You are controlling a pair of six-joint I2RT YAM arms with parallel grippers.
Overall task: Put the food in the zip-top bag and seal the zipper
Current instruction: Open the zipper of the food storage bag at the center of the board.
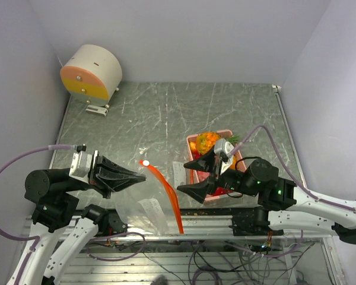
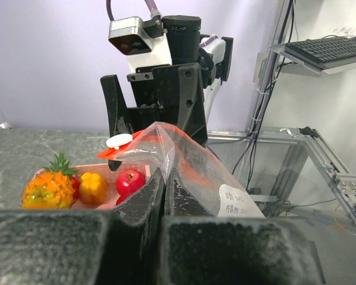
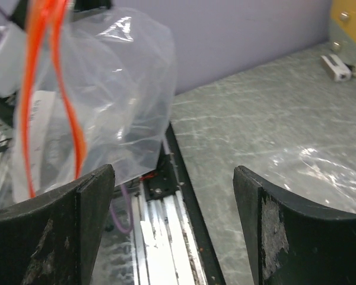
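left fingers point(image 2: 156, 191) clamp shut on the clear plastic zip-top bag with orange zipper point(image 2: 197, 169). right fingers point(image 3: 90, 205) stand wide open, empty.

Overhead looks down; wrist cameras, close and apparently facing, share the bag point(image 2: 196, 166).

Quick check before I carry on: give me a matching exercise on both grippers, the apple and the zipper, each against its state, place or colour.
1. left gripper
2. right gripper
3. apple
4. zipper

A. in the basket
B. orange
C. shut on the bag
D. open, holding nothing

Pairs: 1-C, 2-D, 3-A, 4-B
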